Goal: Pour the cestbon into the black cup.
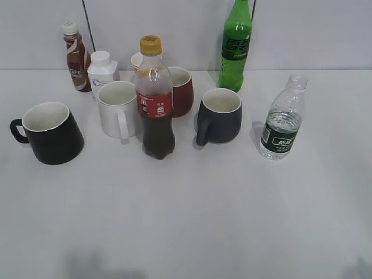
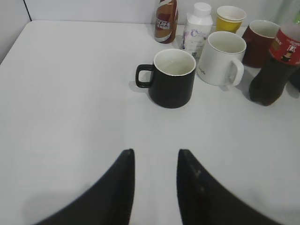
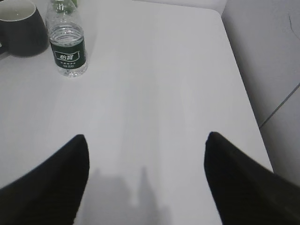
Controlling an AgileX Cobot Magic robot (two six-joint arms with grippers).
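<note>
The cestbon (image 1: 282,123) is a small clear bottle with a dark green label and no cap. It stands upright at the right of the table and shows at the top left of the right wrist view (image 3: 68,44). The black cup (image 1: 51,132) stands at the far left with its handle to the left; it also shows in the left wrist view (image 2: 172,77). My left gripper (image 2: 155,152) is open and empty, well short of the black cup. My right gripper (image 3: 147,138) is wide open and empty, well short of the cestbon. Neither gripper shows in the exterior view.
Between cup and bottle stand a white mug (image 1: 118,108), a red-labelled dark-drink bottle (image 1: 154,102), a dark red mug (image 1: 180,90) and a grey-blue mug (image 1: 220,115). Behind are a tall green bottle (image 1: 236,43), a coffee bottle (image 1: 75,58), a white bottle (image 1: 102,71) and a yellow cup (image 2: 230,18).
</note>
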